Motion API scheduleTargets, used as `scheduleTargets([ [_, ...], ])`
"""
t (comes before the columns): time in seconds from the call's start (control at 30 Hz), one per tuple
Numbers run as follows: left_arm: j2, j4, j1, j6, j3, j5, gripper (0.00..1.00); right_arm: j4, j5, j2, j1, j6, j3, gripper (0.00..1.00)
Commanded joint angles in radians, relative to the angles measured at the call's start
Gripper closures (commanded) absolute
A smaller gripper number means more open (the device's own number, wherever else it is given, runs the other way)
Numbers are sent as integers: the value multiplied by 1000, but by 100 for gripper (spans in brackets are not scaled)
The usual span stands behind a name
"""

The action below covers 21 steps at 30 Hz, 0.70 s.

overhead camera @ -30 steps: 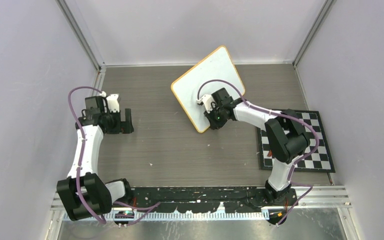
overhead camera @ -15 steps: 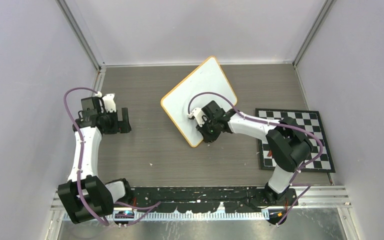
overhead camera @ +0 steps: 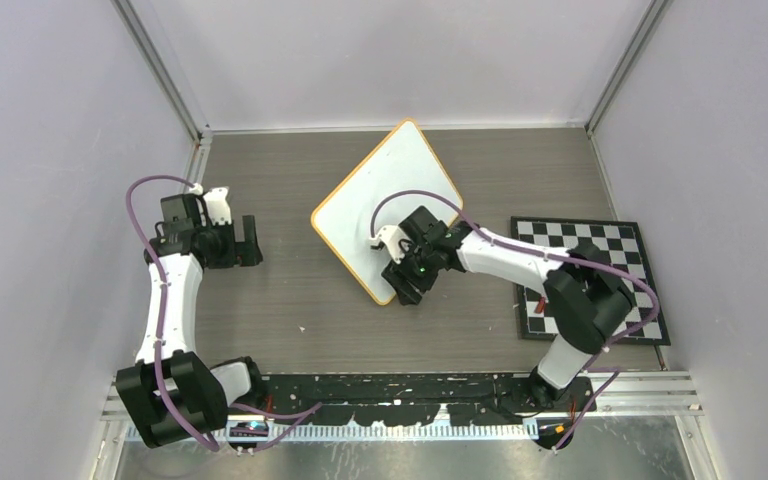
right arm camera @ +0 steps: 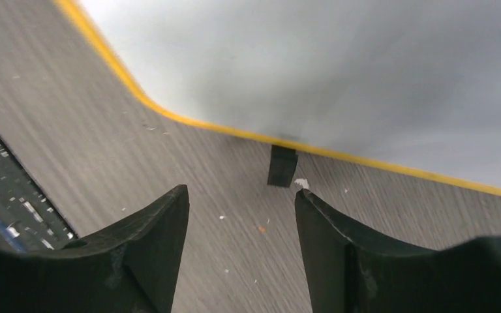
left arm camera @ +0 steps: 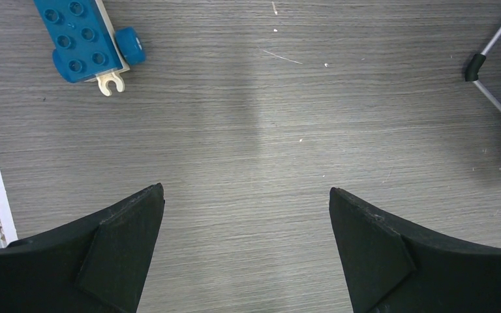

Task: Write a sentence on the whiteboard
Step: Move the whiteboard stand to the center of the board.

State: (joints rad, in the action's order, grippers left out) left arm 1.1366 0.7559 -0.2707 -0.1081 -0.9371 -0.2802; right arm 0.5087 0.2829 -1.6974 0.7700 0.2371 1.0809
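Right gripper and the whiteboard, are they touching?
Cannot tell. In the blurred right wrist view, the open right gripper holds nothing, yet one fingertip lines up right against the black foot of the whiteboard.

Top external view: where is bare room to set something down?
Bare grey wood-grain table lies between the left end effector and the flat white orange-rimmed whiteboard, and along the near strip. Crowded: the whiteboard's near corner at the right end effector, and the black-and-white checkered mat.

The grey wood-grain table (overhead camera: pixel 300 290) carries the whiteboard (overhead camera: pixel 380 175), a checkered mat (overhead camera: pixel 632 250) and a blue toy brick (left arm camera: pixel 81 39).
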Motion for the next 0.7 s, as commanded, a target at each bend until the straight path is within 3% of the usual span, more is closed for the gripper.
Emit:
scheduleTargets([
  [0.0, -18, -11, -8, -1, -31, -32, 0, 21, 47, 163, -37, -3, 8, 34],
  [0.13, -17, -11, -9, -3, -29, -45, 0, 33, 85, 242, -153, 10, -22, 33],
  [0.3, -15, -15, -7, 1, -27, -57, 0, -27, -55, 216, -280, 101, -25, 40],
  [0.67, -12, -14, -8, 4, -31, -48, 0, -106, -142, -6, -308, 218, 58, 43],
])
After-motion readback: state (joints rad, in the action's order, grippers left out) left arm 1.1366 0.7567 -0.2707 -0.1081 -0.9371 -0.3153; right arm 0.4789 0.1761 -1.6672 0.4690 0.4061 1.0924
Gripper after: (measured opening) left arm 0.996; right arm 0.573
